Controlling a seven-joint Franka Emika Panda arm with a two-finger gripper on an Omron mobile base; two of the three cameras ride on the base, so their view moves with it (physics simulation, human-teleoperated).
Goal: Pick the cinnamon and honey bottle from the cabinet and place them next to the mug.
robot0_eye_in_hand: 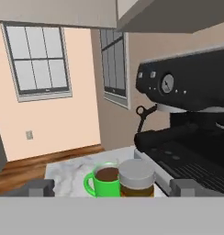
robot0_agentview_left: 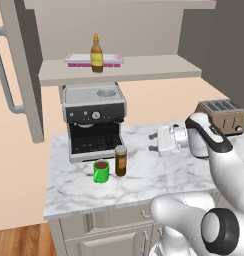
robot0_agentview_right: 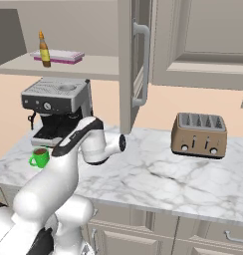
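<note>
The honey bottle (robot0_agentview_left: 97, 53) stands upright on the cabinet (robot0_agentview_left: 144, 67) shelf, far left, just in front of a pink tray (robot0_agentview_left: 74, 60). It looks rigid, light and slick, so I would grip the straight body below the neck. Below, the mug (robot0_agentview_left: 101, 171) and cinnamon (robot0_agentview_left: 121, 160) stand just beside each other on the counter (robot0_agentview_left: 144, 185). To their right the gripper (robot0_agentview_left: 155, 141) hangs spread wide, holding nothing

The arm reaches sideways above the counter, its end effector (robot0_agentview_left: 153, 141) wide open, empty.
</note>
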